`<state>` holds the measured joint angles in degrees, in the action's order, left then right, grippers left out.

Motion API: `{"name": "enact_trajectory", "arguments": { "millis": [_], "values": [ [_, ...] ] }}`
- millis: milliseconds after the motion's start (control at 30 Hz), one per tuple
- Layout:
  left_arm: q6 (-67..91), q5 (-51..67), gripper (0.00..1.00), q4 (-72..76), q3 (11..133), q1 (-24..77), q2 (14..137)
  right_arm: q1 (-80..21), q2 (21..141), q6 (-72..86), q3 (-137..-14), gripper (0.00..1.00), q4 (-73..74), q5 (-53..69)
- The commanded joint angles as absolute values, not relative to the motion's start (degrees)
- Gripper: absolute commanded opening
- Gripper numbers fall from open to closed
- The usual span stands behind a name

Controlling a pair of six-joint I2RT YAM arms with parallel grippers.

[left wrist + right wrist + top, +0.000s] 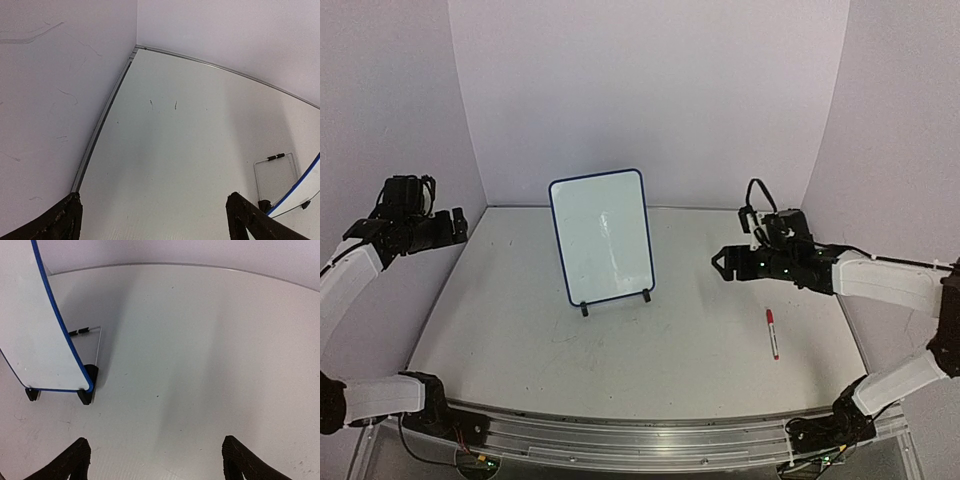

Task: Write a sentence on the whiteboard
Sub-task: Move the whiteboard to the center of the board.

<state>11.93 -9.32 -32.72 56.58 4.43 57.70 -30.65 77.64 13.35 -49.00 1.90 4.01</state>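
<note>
The whiteboard point(601, 237) stands upright on two black feet at the middle back of the table, blue-framed. Its face is plain white and no sentence shows on it. The left gripper point(457, 224) hovers open at the far left, well away from the board. In the left wrist view the gripper point(152, 222) has wide-apart jaws over bare table, and the whiteboard's edge point(304, 183) shows at the lower right. To the right of the board, the right gripper point(722, 265) is open. In the right wrist view the gripper point(156, 460) holds nothing, and the whiteboard point(35, 340) shows at the upper left.
A marker point(772, 333) with a red cap lies on the table at the right, in front of the right gripper. White walls close in the table on three sides. A wire stand point(92, 342) props the board from behind.
</note>
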Motion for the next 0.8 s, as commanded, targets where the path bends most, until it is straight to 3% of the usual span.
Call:
{"name": "enact_trajectory", "arguments": {
  "millis": [0,400,767],
  "values": [
    [11.07,-7.51,0.99,-29.3,55.25,4.21,55.23,-36.87,87.9,13.77,-54.41,0.84,-3.3,1.76],
    [11.17,-6.8,0.99,-29.65,55.01,4.18,55.47,-47.7,113.87,13.49,-68.1,0.6,-13.12,-3.28],
    [11.01,-6.85,0.99,-29.86,55.17,4.19,55.9,-49.61,121.7,13.92,-70.48,0.4,-16.85,-6.41]
  ]
}}
